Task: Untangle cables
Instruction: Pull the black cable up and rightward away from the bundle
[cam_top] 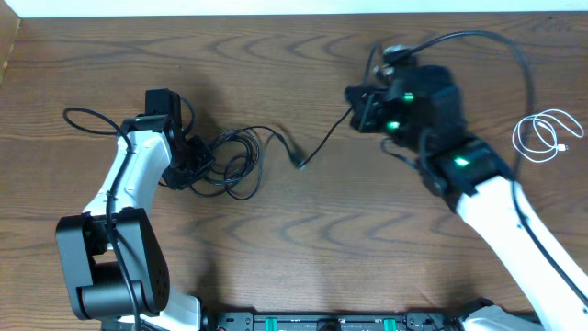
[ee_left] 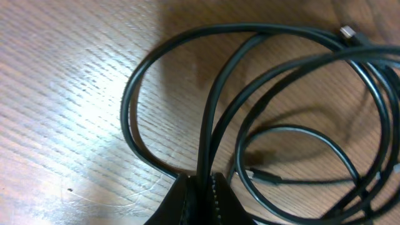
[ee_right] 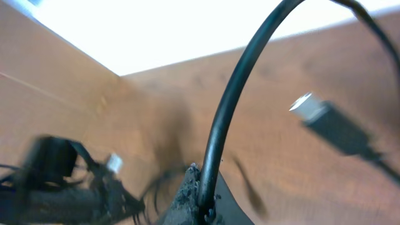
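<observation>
Black cables (cam_top: pixel 234 164) are lying in a loose tangle of overlapping loops on the brown wooden desk (cam_top: pixel 303 239), left of centre. The left gripper (cam_top: pixel 200 171) is sitting low at the tangle's left edge. In the left wrist view its jaws are pressing together on one black strand that is running straight up out of the fingertips, while other loops are curving around and crossing it on the desk surface. A small silver-tipped plug (ee_left: pixel 349 32) is showing at the upper right of that view, and a second plug end (ee_left: pixel 262 177) is lying inside the loops. Another black cable (cam_top: pixel 326 138) is stretching diagonally up to the right gripper (cam_top: pixel 361 106), which is hanging right of centre, toward the far edge of the desk. Whether the lower end of this cable is touching the tangle's right loops I cannot tell. In the right wrist view the right gripper's jaws are clamping tight on that cable, which is arching upward out of the fingertips, and a blurred silver-tipped connector (ee_right: pixel 325 122) is showing to the right of it. Near the desk's right edge the white cable (cam_top: pixel 544 136) is lying coiled by itself, well apart from the black ones and from both grippers.
</observation>
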{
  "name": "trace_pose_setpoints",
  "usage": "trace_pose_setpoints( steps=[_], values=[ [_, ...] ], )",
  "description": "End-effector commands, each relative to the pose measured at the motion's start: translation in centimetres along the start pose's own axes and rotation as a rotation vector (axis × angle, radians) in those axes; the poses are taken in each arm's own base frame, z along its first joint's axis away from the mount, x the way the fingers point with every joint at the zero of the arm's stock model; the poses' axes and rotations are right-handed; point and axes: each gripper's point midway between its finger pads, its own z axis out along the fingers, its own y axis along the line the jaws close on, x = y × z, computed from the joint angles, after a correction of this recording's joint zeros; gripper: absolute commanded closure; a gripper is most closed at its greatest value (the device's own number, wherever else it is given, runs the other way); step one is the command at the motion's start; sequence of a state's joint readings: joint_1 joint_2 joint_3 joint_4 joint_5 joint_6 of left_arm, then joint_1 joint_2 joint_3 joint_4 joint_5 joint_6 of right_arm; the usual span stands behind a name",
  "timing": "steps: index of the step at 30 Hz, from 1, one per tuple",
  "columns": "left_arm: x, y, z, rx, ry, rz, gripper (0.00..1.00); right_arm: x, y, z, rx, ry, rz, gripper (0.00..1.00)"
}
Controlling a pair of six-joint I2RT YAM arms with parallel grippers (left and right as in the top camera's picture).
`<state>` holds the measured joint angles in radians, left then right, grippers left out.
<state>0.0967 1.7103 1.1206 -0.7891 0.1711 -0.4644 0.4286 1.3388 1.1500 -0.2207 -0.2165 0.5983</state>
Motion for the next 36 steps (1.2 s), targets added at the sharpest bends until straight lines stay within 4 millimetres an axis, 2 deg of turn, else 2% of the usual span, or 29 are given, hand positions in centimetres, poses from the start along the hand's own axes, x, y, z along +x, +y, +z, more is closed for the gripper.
trace_pose_setpoints(
  steps=[1, 7, 11, 14, 16, 18, 19, 22, 29, 33, 36],
  values=[
    [-0.1, 1.4, 0.3, -0.066, -0.008, -0.051, 0.92, -4.2, 1.8, -3.9, -0.048, -0.156, -0.153, 0.99],
    [0.0, 1.5, 0.3, -0.068, -0.007, -0.051, 0.92, -10.1, 4.5, -10.2, -0.109, -0.423, -0.273, 0.99],
    [0.0, 1.5, 0.4, -0.068, -0.006, -0.051, 0.91, -13.1, 4.9, -13.9, -0.108, -0.571, -0.306, 0.99],
    [0.0, 1.5, 0.4, -0.068, -0.005, -0.051, 0.85, -14.3, 4.4, -15.6, -0.086, -0.626, -0.311, 0.99],
    [0.0, 1.5, 0.4, -0.068, -0.005, -0.051, 0.68, -14.8, 3.6, -16.3, -0.06, -0.642, -0.308, 0.99],
    [0.0, 1.5, 0.4, -0.068, -0.005, -0.051, 0.43, -14.8, 2.6, -16.3, -0.029, -0.634, -0.294, 0.99],
    [0.0, 1.5, 0.4, -0.068, -0.005, -0.051, 0.35, -14.8, 2.1, -16.2, -0.014, -0.624, -0.287, 0.99],
    [0.0, 1.5, 0.4, -0.068, -0.005, -0.051, 0.24, -14.2, 0.0, -15.5, 0.045, -0.574, -0.257, 0.99],
    [0.0, 1.5, 0.4, -0.068, -0.005, -0.051, 0.18, -13.1, -5.7, -14.6, 0.196, -0.477, -0.166, 0.99],
    [0.0, 1.5, 0.4, -0.068, -0.005, -0.051, 0.17, -10.9, -8.9, -13.7, 0.278, -0.368, -0.095, 0.99],
    [0.0, 1.5, 0.4, -0.068, -0.005, -0.051, 0.16, -8.1, -11.6, -12.3, 0.346, -0.234, -0.044, 0.99]
  ],
)
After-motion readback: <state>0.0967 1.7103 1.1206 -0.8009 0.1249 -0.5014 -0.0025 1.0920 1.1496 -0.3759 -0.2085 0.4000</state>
